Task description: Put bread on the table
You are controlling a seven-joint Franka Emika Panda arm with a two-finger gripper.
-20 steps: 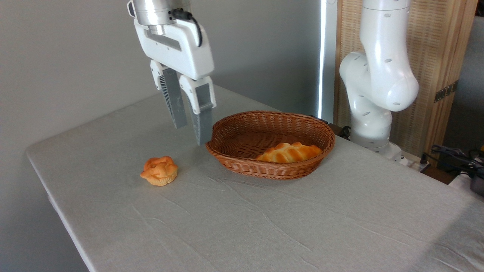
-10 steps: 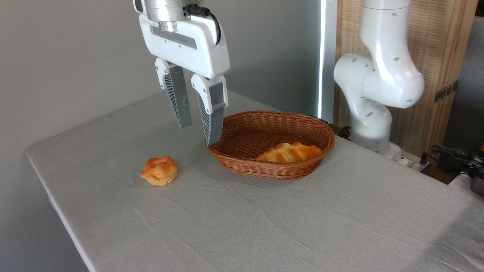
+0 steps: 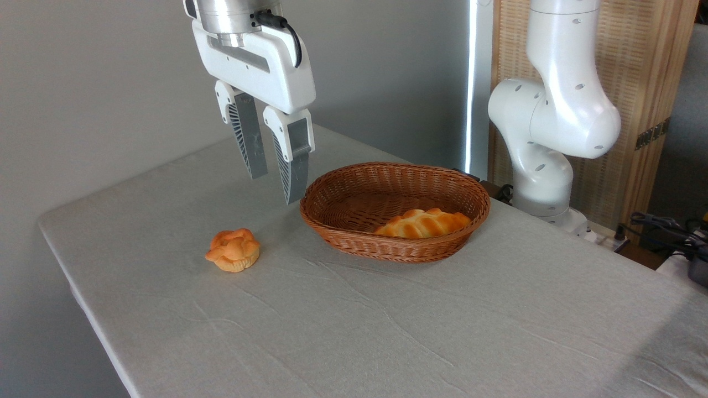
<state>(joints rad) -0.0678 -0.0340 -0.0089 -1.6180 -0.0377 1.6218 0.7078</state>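
Knotted bun [image 3: 233, 250] on grey-clothed table [image 3: 354, 331]: set down.
My gripper [image 3: 275, 189] (fingers apart, empty) hangs above, bun lower left.

The small golden-orange knotted bread [image 3: 233, 250] sits upright on the wrinkled grey-clothed table [image 3: 387, 331].
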